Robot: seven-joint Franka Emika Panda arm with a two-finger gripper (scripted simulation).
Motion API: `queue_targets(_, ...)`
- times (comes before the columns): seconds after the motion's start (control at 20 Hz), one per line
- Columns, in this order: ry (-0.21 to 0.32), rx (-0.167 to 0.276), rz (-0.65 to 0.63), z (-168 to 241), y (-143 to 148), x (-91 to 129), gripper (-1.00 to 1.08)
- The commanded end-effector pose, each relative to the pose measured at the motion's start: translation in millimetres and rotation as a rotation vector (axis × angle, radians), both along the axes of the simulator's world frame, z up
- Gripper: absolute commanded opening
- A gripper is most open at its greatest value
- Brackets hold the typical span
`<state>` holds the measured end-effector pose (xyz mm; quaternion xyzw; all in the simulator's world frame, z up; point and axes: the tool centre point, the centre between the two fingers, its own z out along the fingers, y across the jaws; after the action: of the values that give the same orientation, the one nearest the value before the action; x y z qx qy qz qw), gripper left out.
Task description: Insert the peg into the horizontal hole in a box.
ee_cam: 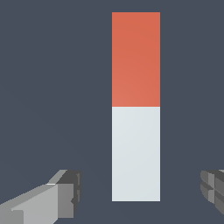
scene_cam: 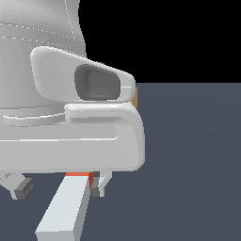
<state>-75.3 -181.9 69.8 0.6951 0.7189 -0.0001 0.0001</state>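
Observation:
The peg (ee_cam: 135, 153) lies flat on the dark floor, half pale grey-white and half red-orange (ee_cam: 135, 59). In the exterior view the peg (scene_cam: 66, 209) runs from the bottom edge up under my hand, with its red end just showing. My gripper (ee_cam: 140, 189) is open and empty, with one finger on each side of the peg's white end and clear gaps between them. In the exterior view the gripper (scene_cam: 61, 187) hangs below the white hand. Of the box only a tan sliver (scene_cam: 135, 98) shows behind the arm. The hole is hidden.
My own white arm and hand (scene_cam: 70, 132) fill the exterior view's left and centre and block most of the scene. Dark grey floor (scene_cam: 197, 164) spreads across the exterior view's right.

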Motion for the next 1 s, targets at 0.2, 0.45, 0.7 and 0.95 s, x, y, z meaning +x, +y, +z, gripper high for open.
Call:
queue_targets(0.2, 0.000, 0.000, 0.000, -15.6, 0.2, -0.5, 1.00)
queue_targets(0.45, 0.000, 0.000, 0.000, -39.5, 0.8, -0.8, 1.00)
queue_targets(0.7, 0.000, 0.000, 0.000, -49.2, 0.6, 0.1, 1.00)
queue_targets(0.95, 0.000, 0.000, 0.000, -49.4, 0.6, 0.1, -1.00)
